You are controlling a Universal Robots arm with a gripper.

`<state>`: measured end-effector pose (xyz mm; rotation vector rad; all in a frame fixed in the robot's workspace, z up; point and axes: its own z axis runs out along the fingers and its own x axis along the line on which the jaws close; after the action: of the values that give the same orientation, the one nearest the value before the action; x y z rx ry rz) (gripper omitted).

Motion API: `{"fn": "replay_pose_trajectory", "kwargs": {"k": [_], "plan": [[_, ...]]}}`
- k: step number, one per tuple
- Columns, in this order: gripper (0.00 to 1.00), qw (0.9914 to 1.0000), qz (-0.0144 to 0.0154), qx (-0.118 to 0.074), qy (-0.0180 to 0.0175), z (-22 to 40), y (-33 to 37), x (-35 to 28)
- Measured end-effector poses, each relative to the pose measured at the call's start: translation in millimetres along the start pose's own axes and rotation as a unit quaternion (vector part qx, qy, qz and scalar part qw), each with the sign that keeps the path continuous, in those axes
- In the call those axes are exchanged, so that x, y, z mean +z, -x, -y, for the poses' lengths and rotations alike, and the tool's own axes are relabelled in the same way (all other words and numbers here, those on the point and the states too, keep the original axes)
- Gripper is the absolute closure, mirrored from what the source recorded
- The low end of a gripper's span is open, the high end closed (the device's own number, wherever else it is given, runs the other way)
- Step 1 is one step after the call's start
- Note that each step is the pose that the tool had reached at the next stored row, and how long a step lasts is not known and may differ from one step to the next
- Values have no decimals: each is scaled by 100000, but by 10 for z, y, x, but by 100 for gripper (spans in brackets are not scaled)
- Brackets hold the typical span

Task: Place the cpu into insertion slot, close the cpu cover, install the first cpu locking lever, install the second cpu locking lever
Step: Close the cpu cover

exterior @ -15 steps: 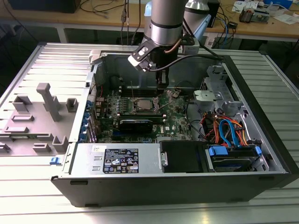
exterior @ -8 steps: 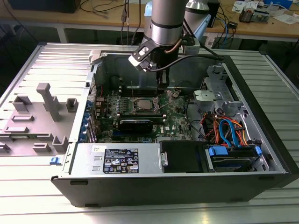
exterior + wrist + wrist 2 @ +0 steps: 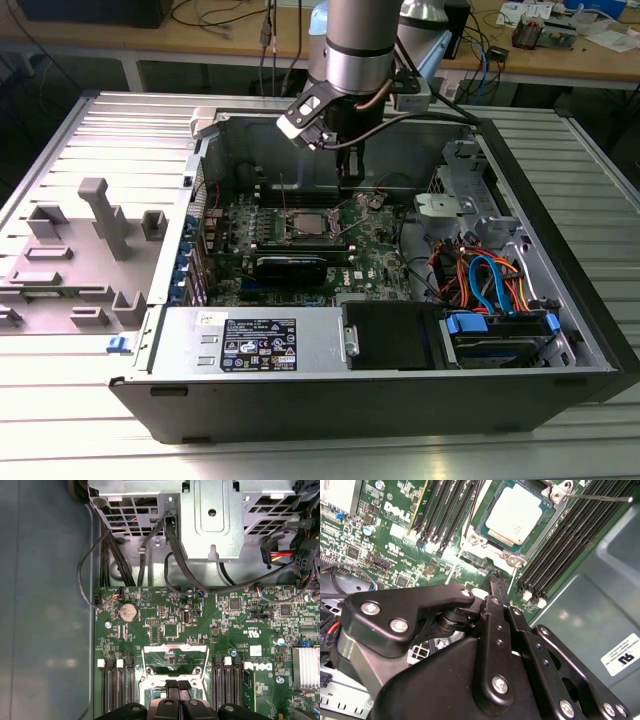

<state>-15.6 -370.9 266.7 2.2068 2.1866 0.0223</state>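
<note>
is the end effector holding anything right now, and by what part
Nothing: the end effector is shut and empty, its tip low beside the seated cpu.

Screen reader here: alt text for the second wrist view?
The cpu lies flat in the insertion slot on the green motherboard, with black memory slots on either side. The black gripper, shut and holding nothing, hangs in the foreground, its tip near the socket's edge, apart from the chip.
</note>
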Motion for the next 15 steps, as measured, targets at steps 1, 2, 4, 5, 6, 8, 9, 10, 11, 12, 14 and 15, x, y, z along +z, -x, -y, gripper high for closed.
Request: {"fn": "replay_pose_trajectory", "kwargs": {"k": [1, 2, 4, 5, 6, 8, 9, 10, 11, 12, 14, 15], "plan": [[89, 100000, 3, 2, 0, -14, 0, 0], [89, 100000, -5, 2, 3, -50, -1, 2], [89, 100000, -6, -4, 5, -103, -1, 4], [89, 100000, -8, -3, 5, -131, -2, 6], [89, 100000, -6, -4, 4, -151, -2, 6], [89, 100000, -5, -36, 4, -220, -3, 8], [89, 100000, -7, -39, 4, -238, -3, 9], [89, 100000, -5, -39, 6, -248, -4, 9], [89, 100000, -3, -44, 3, -258, -4, 9], [89, 100000, -6, -54, 4, -273, -4, 10], [89, 100000, -8, -62, 6, -302, -5, 11], [89, 100000, -9, -69, 4, -317, -6, 12]]}}
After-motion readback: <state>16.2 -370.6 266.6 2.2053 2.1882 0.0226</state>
